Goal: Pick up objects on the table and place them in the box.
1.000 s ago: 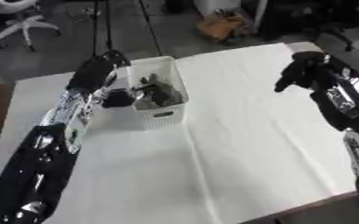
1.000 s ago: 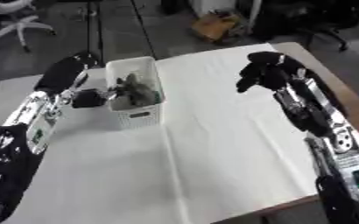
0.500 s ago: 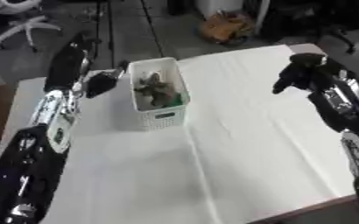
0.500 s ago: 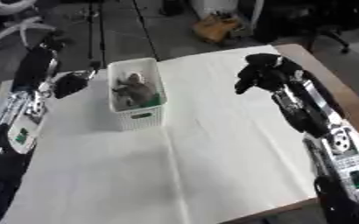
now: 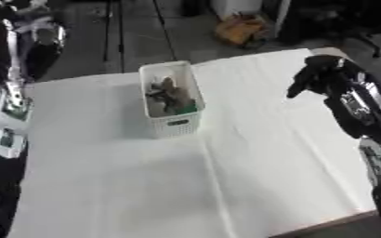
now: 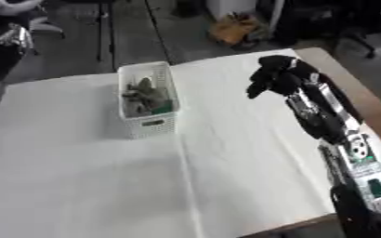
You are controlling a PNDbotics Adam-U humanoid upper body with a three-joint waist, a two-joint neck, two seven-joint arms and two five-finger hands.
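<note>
A white perforated box (image 5: pixel 173 126) stands on the white-covered table (image 5: pixel 226 186), left of centre at the back. Inside it lie several grey and dark objects (image 5: pixel 167 94) with a bit of green at one side. My left arm is raised along the left edge, and its hand (image 6: pixel 7 50) shows only as a blur of black and silver, well clear of the box. Over the table's far right hangs my black right hand (image 5: pixel 314 75), its fingers curled downward with nothing in them. No loose object shows on the cloth.
The table's bare wooden edge (image 6: pixel 366 104) runs along the right side. Beyond the far edge, on the floor, sit a brown bag (image 5: pixel 239 29) and thin stand legs (image 5: pixel 160 28). The cloth in front of the box is wide and flat.
My left arm has pulled back from the box, swinging left and upward to the picture's edge. The right hand has stayed almost where it was.
</note>
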